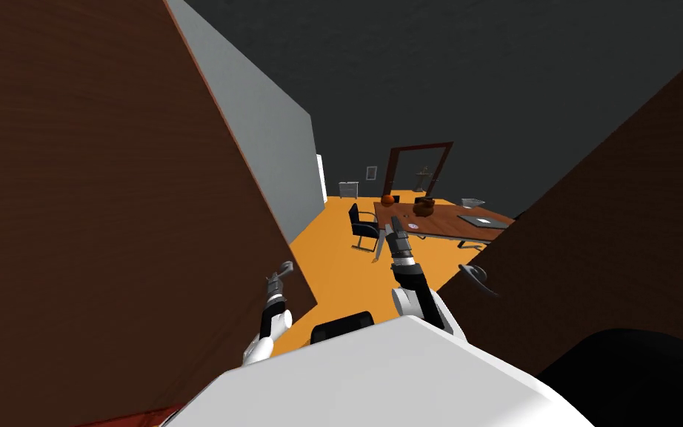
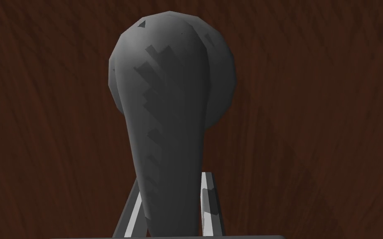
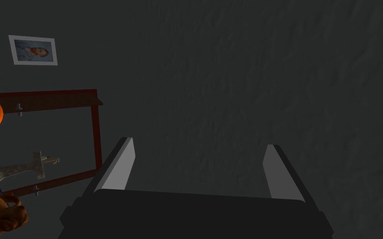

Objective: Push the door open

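The dark brown door (image 1: 110, 185) stands swung aside on my left, its free edge close to my left hand. My left gripper (image 1: 281, 276) is shut on the grey lever door handle (image 2: 165, 103); the fingers (image 2: 208, 195) press the lever's sides, with the door's brown face (image 2: 319, 108) right behind it. My right gripper (image 1: 394, 230) is held forward in the open gap, open (image 3: 200, 145) with nothing between its fingers.
A second dark brown panel (image 1: 614, 245) with a dark handle (image 1: 475, 276) closes off my right side. Between the two panels lies an orange floor (image 1: 332, 245), with a black chair (image 1: 362, 226) and a brown table (image 1: 444, 219) beyond. A grey wall (image 1: 273, 148) runs along the left.
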Controlling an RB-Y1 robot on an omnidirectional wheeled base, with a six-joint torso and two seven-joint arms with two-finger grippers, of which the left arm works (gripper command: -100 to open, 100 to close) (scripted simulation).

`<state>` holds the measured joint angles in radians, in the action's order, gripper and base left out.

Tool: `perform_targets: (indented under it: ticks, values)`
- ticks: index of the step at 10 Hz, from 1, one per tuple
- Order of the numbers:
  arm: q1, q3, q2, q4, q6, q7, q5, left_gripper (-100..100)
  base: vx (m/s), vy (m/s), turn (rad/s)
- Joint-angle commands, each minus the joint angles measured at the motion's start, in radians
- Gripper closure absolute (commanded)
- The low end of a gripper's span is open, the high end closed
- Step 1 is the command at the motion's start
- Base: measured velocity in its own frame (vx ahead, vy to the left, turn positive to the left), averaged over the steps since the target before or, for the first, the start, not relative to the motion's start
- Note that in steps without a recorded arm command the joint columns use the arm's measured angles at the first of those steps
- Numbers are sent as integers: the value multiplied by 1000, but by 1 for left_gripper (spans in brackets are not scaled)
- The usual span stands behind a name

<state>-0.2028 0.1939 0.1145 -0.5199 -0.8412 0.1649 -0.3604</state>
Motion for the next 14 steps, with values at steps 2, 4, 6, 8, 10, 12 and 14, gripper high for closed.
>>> perform_targets:
  ticks: [2,4,6,8,10,12,14]
  values:
    - [-33,10,15,52,-24,-4,-7,100,100,-13,19]
    - [-32,29,20,48,-26,3,-21,100,127,-31,39]
    - [-31,47,24,56,-28,10,-35,100,175,-59,56]
    - [-31,62,28,58,-30,17,-47,100,167,-39,50]
    - [-30,75,31,59,-32,22,-57,100,131,-12,28]
    - [-29,87,34,60,-33,27,-66,100,187,-39,50]
    - [-24,95,43,71,-35,27,-71,100,129,-28,58]
